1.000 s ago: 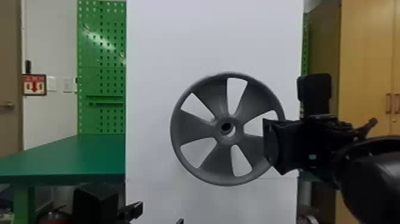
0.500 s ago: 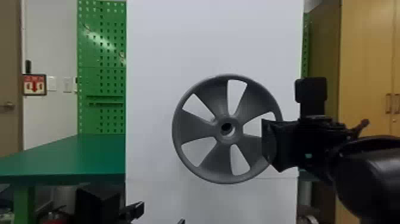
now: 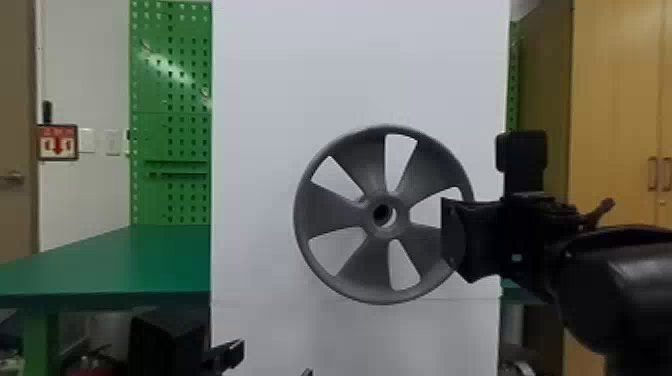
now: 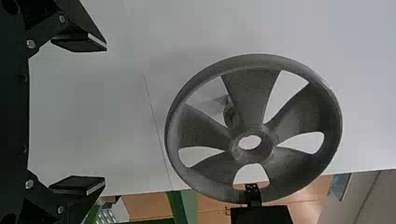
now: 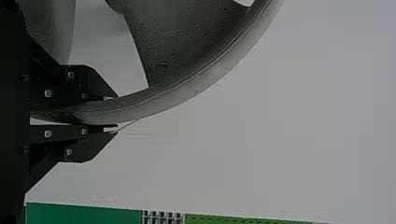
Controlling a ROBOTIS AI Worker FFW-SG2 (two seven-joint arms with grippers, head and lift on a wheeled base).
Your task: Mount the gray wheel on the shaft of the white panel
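While the right gripper point(image 3: 451, 241) grasps the wheel point(image 3: 330, 212), left gripper point(image 3: 274, 360) spread, the white panel point(image 3: 350, 65) fronts a green table point(image 3: 150, 260).

**Green table point(image 3: 125, 265) stands at left**

The flat top shows on the head view's left side, its front edge nearly level, its left edge slanting back. A green leg point(image 3: 42, 340) stands upright beneath the front edge.

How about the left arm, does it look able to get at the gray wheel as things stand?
Probably yes. The left hand is open, below and to the left of the gray wheel, with nothing visible between them. The right hand grips the wheel's right side, leaving its left free.
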